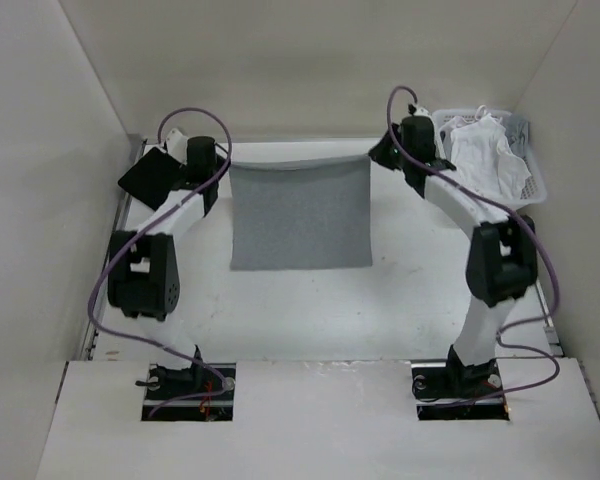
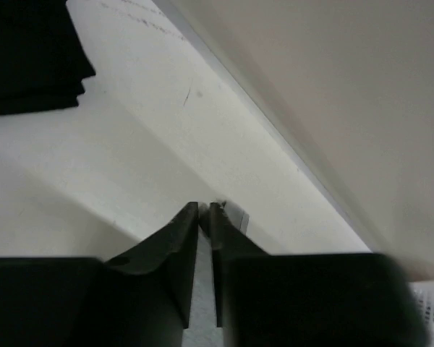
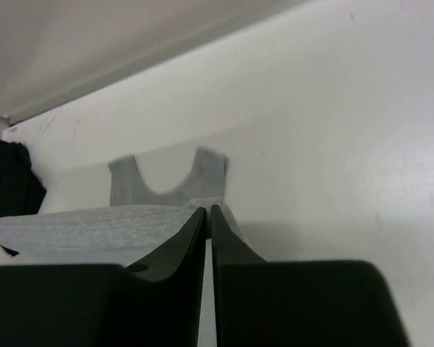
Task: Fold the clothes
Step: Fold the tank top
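The left jaws, closed to a thin slit, appear to pinch the far left corner of the plain light grey short-sleeved knit shirt [image 1: 300,215]. The right jaws, just as narrow, pinch its far right corner, so the far edge is held well above the white bench [image 1: 300,310] between 11 and 1 o'clock. The shirt already lies as a neat rectangle from the bench's centre toward 12 o'clock, so I judge most folding done, with a release and perhaps one more fold left; a small black cloth square [image 1: 150,178] lies at 10 o'clock and a white mesh basket [image 1: 536,180] at 2 o'clock.
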You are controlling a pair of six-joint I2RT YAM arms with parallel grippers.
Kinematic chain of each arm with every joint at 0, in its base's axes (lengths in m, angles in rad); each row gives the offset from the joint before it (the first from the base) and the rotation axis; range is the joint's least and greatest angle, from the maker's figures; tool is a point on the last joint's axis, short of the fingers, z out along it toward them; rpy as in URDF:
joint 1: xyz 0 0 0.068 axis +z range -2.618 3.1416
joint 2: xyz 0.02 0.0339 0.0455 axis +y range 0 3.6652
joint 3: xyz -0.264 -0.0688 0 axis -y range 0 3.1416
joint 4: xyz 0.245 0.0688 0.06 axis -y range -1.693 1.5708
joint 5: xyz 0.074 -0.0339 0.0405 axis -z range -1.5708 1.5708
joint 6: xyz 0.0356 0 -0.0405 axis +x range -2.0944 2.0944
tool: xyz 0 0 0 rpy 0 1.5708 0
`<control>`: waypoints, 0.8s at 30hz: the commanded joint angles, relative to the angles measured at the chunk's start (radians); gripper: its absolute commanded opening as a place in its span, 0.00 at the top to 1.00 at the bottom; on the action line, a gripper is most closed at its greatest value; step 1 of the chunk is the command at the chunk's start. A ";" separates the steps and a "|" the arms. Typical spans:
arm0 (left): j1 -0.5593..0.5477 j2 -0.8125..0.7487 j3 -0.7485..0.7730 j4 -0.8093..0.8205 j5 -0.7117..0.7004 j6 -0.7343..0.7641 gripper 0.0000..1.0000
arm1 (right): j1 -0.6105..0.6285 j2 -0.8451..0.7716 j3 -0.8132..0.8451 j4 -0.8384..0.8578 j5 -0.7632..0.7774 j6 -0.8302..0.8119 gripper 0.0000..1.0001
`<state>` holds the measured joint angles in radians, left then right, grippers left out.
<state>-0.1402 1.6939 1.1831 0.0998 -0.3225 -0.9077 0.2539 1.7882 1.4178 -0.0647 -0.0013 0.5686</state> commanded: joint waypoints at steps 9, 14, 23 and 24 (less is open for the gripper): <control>0.025 -0.036 -0.121 0.072 0.073 0.063 0.48 | -0.017 0.072 -0.050 0.107 -0.029 0.028 0.41; -0.064 -0.376 -0.560 0.130 0.043 -0.014 0.57 | 0.058 -0.225 -0.532 0.285 0.033 0.089 0.86; -0.009 -0.504 -0.800 0.077 0.269 -0.043 0.56 | 0.129 -0.446 -0.902 0.315 0.101 0.178 0.68; -0.009 -0.496 -0.806 0.077 0.272 -0.039 0.56 | 0.130 -0.449 -0.924 0.319 0.100 0.192 0.65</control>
<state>-0.1539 1.2011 0.3965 0.1413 -0.1257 -0.9337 0.3710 1.3613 0.5385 0.1768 0.0624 0.7147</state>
